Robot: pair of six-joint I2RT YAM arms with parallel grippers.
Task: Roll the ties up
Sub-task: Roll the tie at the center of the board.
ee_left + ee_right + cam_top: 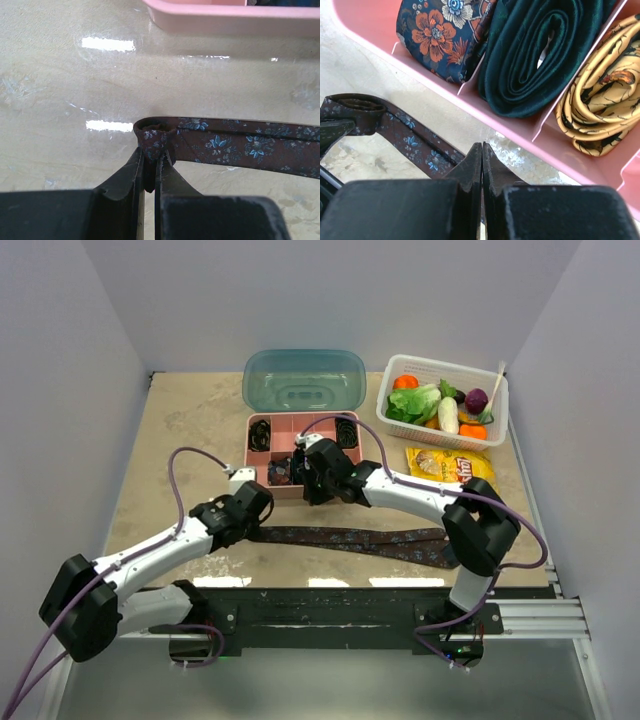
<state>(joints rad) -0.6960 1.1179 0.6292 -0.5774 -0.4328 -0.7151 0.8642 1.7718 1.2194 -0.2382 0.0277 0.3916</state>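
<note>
**Brown tie's end being pinched by the left fingers**

The brown tie [350, 540], patterned with small blue flowers, is lying stretched flat along the worktop [170, 440], just in front of the pink tray [300, 437]. It is running from the left arm's wrist across to the right arm's elbow.

Its folded-over end is being pinched between the left fingers [127, 180]. These are being held almost fully closed, with only the cloth between them, and a small curl of cloth is showing at that end.

The right fingers [470, 170] are being held pressed together with nothing between them. They are being held low at the tray's near wall, just beside the brown tie; whether they are touching it cannot be told.

Inside the tray, a navy flowered tie [440, 35], a dark green tie [530, 55] and a gold tie [605, 100] are sitting rolled, each in its own compartment, side by side.

A teal lid [305, 380] is lying behind the tray. A white basket [445, 365] of vegetables and a yellow snack bag [450, 465] are lying to the right.
</note>
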